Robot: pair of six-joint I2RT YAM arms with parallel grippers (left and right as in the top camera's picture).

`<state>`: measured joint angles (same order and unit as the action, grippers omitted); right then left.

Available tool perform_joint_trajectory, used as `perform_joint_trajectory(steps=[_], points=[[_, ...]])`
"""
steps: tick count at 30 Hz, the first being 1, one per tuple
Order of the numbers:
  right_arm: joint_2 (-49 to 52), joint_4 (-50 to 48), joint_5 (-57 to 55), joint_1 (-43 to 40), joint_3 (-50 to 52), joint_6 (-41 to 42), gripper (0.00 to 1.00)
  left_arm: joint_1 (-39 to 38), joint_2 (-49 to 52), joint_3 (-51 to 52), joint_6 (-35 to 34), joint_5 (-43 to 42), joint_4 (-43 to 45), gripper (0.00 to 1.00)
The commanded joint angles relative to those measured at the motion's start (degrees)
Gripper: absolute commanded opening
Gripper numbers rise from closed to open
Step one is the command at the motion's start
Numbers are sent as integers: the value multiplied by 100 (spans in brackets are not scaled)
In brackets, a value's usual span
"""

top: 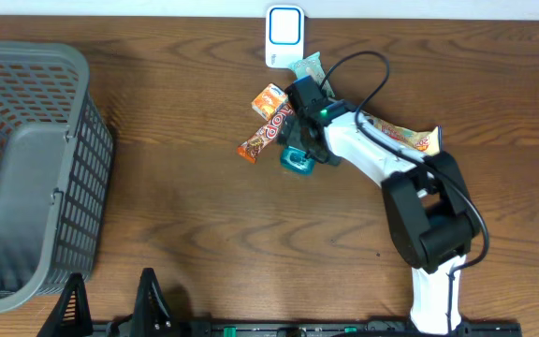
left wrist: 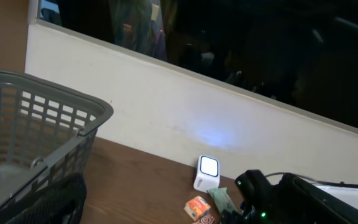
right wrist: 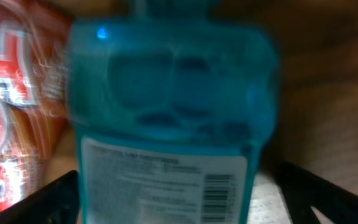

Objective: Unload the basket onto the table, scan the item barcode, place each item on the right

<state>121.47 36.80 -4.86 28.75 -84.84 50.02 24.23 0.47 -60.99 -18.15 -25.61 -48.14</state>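
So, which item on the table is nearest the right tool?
The teal container with the white barcode label: it sits directly before the right tool, while the long orange snack bar lies beside it.

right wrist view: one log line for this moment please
phase: pre-grasp | right fingers: open, either side of teal bottle | barcode: visible on label | left fingers: open

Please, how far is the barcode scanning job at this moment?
Done: nothing yet; the teal bottle lies on the table. In hand: the open right pincer straddles it, its barcode in view. Left: close on the bottle, lift it, present the barcode to the white scanner.
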Motion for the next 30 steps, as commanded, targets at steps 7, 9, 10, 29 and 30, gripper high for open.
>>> perform_joint_trajectory(steps=[7, 9, 10, 29, 30], points=[[315, 181, 48, -59, 59, -595, 78, 24, -28, 17, 52, -74, 15, 98], [313, 177, 48, -15, 57, -643, 75, 24, -28, 17, 52, -74, 15, 98], [302, 173, 48, 7, 57, -640, 70, 24, -28, 17, 52, -74, 15, 98], [278, 221, 581, 44, 55, -1572, 12, 24, -28, 17, 52, -74, 15, 98], [267, 221, 645, 44, 55, -1631, 6, 24, -28, 17, 52, -74, 15, 98]])
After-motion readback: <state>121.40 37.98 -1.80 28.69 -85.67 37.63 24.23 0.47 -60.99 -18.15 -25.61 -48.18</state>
